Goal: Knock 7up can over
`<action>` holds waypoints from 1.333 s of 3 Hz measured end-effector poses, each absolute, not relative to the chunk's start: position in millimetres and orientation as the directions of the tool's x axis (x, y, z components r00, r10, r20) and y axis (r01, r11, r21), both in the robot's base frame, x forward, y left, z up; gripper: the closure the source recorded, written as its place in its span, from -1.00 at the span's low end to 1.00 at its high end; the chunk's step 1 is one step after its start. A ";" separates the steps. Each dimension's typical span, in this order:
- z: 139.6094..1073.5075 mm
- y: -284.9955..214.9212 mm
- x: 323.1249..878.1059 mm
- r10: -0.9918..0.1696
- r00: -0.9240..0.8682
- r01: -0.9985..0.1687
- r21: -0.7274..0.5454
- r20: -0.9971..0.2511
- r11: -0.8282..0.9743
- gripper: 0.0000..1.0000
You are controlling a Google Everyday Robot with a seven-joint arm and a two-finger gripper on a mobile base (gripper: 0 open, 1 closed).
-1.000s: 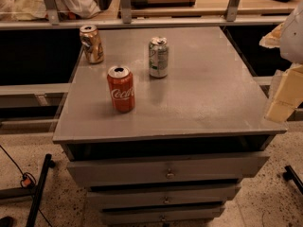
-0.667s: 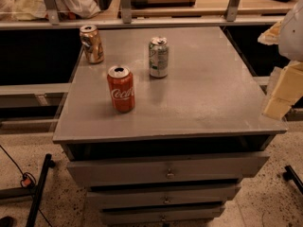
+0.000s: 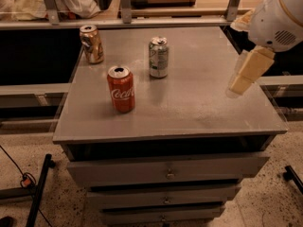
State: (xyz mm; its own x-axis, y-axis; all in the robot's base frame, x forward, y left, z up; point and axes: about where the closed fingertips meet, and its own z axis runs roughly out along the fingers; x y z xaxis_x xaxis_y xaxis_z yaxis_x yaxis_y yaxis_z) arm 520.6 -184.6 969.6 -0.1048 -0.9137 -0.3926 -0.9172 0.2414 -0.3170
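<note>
fingers (image 3: 253,65) of the gripper (image 3: 235,88) overlap from where we look, so we cannot tell whether they are parted or closed. since a moment ago the gripper has slid left from beyond the right edge and now hangs over the right part of the grey table (image 3: 199,112). the 7up can (image 3: 158,57) stands upright at the back middle of the tabletop, well apart from the gripper, with the red coca-cola can (image 3: 121,89) in front to its left and the gold-brown can (image 3: 92,44) at the back left corner, all three where we saw them before
</note>
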 end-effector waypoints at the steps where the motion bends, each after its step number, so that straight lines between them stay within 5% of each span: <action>1: 957.5 -163.3 568.4 -0.866 -0.071 -0.916 -0.311 -0.494 0.252 -1.00; 4: 896.7 -92.1 665.7 -0.656 -0.066 -0.934 -0.185 -0.752 0.306 -1.00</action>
